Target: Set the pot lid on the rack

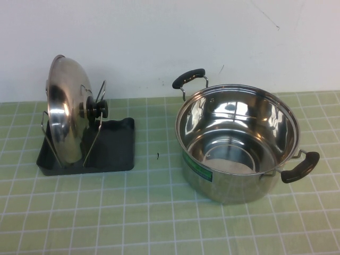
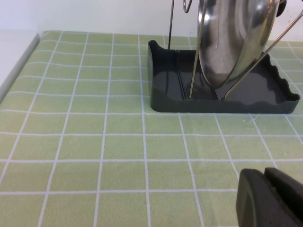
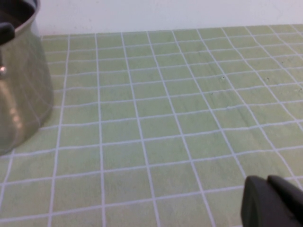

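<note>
Left gripper, black fingers pressed together and empty, hovers above the green checked cloth. Ahead of it, the shiny domed lid stands on edge between the wire loops of the dark wavy-rimmed rack. Right gripper, likewise closed and empty, sits beside the round steel pot.

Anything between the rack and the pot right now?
Only bare green tiled cloth between rack and pot, per the high view; a tiny dark speck lies there.

Bright, even light; soft shadows, mirror glare on the steel pot, slight blur.

dark grey rack, green checked tablecloth
</note>
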Motion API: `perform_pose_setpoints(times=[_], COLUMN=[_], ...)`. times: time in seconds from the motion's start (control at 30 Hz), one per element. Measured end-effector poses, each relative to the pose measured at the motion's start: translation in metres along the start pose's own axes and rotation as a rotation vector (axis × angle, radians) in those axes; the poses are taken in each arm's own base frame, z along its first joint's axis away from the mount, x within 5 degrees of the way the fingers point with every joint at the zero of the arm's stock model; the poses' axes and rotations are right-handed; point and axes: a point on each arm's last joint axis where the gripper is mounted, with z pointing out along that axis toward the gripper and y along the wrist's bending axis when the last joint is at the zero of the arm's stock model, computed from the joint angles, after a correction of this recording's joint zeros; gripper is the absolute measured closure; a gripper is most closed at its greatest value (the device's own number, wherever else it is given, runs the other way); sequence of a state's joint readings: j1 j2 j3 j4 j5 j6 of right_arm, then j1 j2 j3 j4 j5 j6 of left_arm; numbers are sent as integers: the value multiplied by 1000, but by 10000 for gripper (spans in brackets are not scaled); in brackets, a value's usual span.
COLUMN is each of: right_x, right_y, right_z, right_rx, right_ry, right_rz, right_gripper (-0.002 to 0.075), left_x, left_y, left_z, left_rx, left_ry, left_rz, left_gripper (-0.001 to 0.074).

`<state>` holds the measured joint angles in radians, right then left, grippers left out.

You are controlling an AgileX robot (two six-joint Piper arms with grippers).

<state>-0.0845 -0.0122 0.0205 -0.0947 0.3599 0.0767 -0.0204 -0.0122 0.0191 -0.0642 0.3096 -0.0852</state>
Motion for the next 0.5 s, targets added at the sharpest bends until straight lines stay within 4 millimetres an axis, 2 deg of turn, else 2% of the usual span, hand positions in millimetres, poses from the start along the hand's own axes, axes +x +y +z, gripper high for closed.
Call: perform_pose_setpoints(times=[0.5], right_x=[1], right_y=[0], right_z=[0], right_rx=[0], right_ry=[3], right_rz=[13], right_gripper=[727], left_x=[0], left_y=[0], left_z=[0], left_rx=[0], left_ry=[0], left_rz=[0], left_gripper=[736])
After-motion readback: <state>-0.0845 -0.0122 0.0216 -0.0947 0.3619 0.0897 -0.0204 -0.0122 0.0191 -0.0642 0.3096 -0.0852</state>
